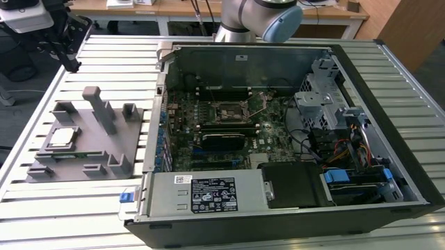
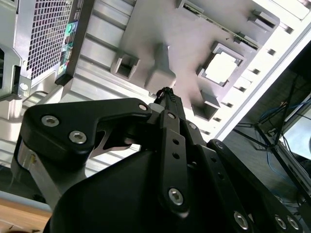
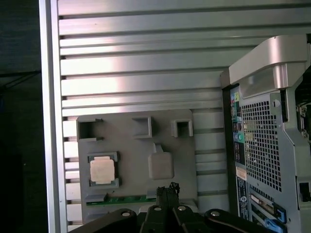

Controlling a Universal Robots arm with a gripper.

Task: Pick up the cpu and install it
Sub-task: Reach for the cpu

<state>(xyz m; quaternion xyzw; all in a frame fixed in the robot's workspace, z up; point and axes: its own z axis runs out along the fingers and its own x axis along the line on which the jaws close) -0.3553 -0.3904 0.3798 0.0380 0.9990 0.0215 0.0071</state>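
CPU, the small flat square chip with a shiny silver lid [image 3: 102, 171], sits flat in a square pocket of the grey plastic fixture plate [image 3: 131, 145]. The plate lies on the slatted aluminium table [image 3: 146, 48], beside the open black desktop case [image 1: 278, 219] and on the exterior view's left of it. Nothing is touching the chip.

The black two-finger gripper [image 3: 167, 188] hangs above the plate, near the chip but off to one side and well clear of it. In both wrist views the fingers look pressed together with nothing between them.

The square socket frame [image 1: 230, 111] on the green motherboard inside the case looks unoccupied, so install not done.

Handling, my read:
- Light, thin and rigid, so it won't flex.
- The polished lid is probably slippery, so a light pinch could let it slide.
- The underside is likely delicate, so keep it level and don't drag it.
- Best hold: two opposite edges, fingers straddling the lid.
- The pocket walls seem notched mid-side for finger access, though I can't confirm that.
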